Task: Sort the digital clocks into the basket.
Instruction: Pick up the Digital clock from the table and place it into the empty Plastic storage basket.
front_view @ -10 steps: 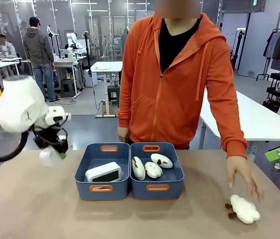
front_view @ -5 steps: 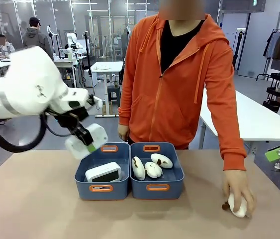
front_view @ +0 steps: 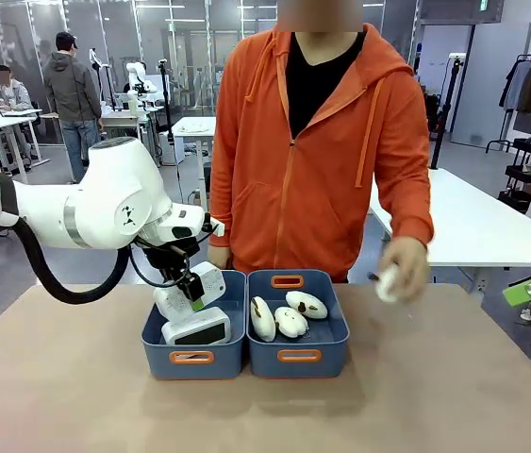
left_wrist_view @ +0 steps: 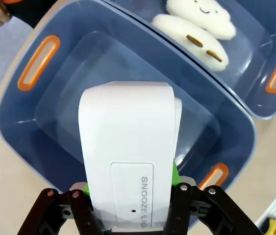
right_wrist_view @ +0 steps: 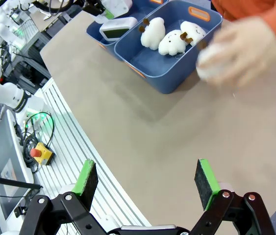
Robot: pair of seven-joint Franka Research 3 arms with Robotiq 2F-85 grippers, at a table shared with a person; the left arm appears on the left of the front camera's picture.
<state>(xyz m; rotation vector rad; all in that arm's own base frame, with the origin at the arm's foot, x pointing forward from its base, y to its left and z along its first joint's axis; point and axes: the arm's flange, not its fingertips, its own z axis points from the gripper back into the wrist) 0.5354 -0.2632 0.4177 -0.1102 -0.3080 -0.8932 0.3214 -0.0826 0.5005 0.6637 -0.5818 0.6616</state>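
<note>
Our left gripper clamps a white rounded plastic digital clock just above the left blue plastic basket, where the other white clock already lies near the front. We should lower into the free far half and let go low, so the two clocks don't knock. To the right, the second blue bin holds three fluffy white plush toys; the person's hand lifts another. Far right, our right gripper hangs wide and empty.
</note>
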